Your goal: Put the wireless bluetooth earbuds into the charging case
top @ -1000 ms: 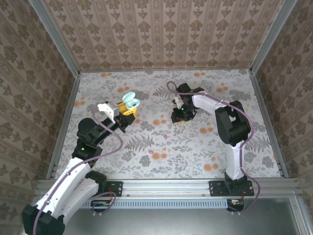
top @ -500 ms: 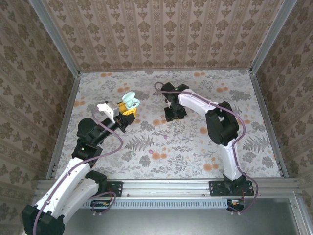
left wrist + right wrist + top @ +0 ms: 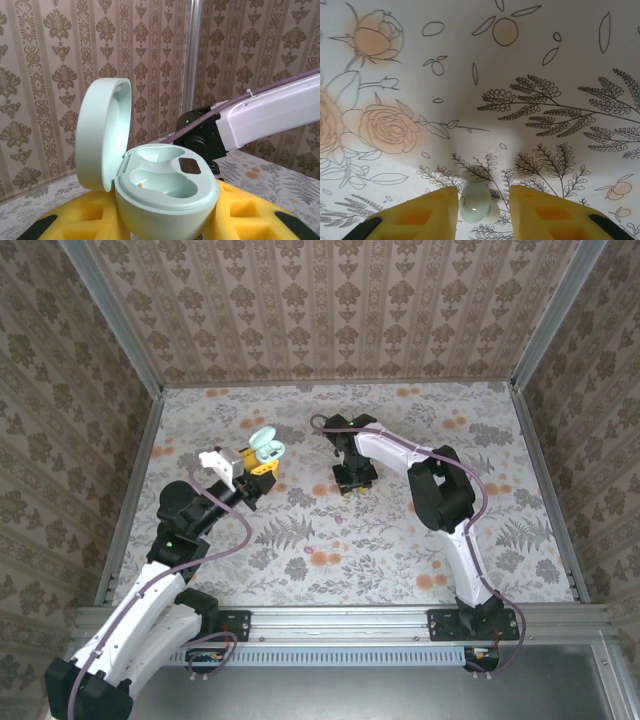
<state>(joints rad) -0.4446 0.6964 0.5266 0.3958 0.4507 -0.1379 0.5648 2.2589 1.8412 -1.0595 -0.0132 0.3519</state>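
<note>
My left gripper (image 3: 262, 464) is shut on a mint oval charging case (image 3: 265, 447), held up above the table's left half. In the left wrist view the case (image 3: 165, 185) sits between the yellow pads (image 3: 75, 220) with its lid hinged open to the left, and both moulded wells are empty. My right gripper (image 3: 352, 483) points down at the table near the middle. A small mint earbud (image 3: 475, 201) lies on the tablecloth between its yellow fingers (image 3: 420, 215). The earbud is against the left finger, with a clear gap to the right one. The right gripper (image 3: 483, 210) is open.
The floral tablecloth (image 3: 400, 540) covers the table, and patterned walls (image 3: 330, 310) close it in at the back and sides. The right arm (image 3: 270, 115) reaches in well to the right of the held case.
The right gripper has turned and shifted only slightly left, its arm swinging with it. The left arm and the case have not moved.
</note>
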